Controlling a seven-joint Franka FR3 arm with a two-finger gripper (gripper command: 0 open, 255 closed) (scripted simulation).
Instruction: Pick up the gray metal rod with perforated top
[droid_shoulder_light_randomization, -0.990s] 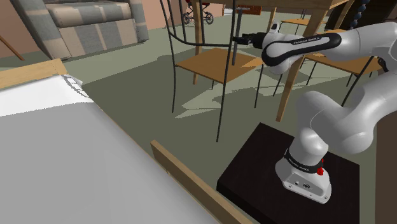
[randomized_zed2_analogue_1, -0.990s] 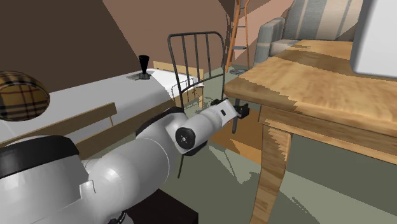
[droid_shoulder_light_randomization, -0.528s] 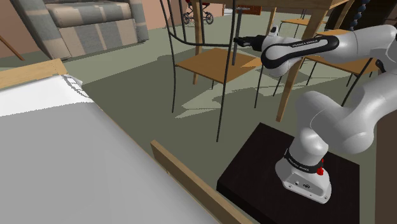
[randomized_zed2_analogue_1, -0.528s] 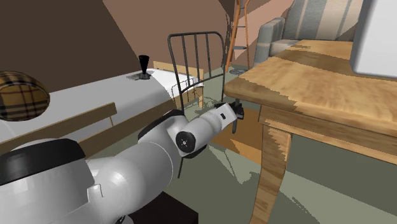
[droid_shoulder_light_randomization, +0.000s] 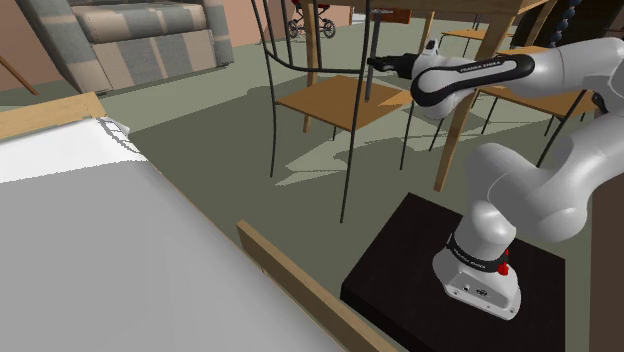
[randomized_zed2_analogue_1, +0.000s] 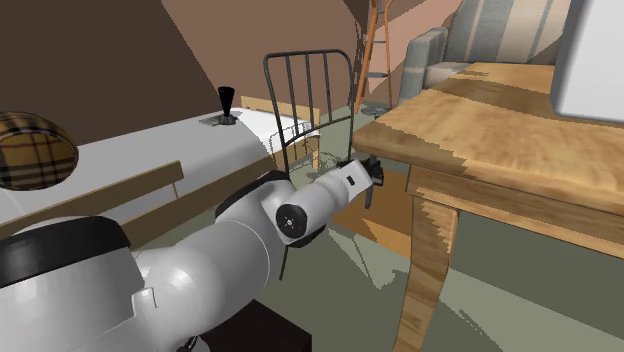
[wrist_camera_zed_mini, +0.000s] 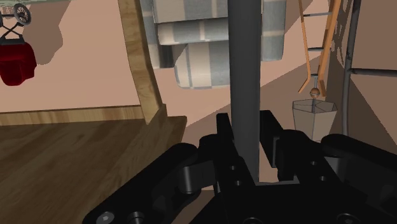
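Gray rod (wrist_camera_zed_mini: 245, 76) is sitting clamped in your gripper (wrist_camera_zed_mini: 247, 130) | arm (droid_shoulder_light_randomization: 470, 75) is settling after a slight shift | you're readying the lift

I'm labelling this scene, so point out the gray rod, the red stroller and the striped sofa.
gray rod (wrist_camera_zed_mini: 245, 76), wrist view, mid shaft.
red stroller (wrist_camera_zed_mini: 13, 57), wrist view, red body.
striped sofa (droid_shoulder_light_randomization: 150, 50), shoulder view, seat cushion front.
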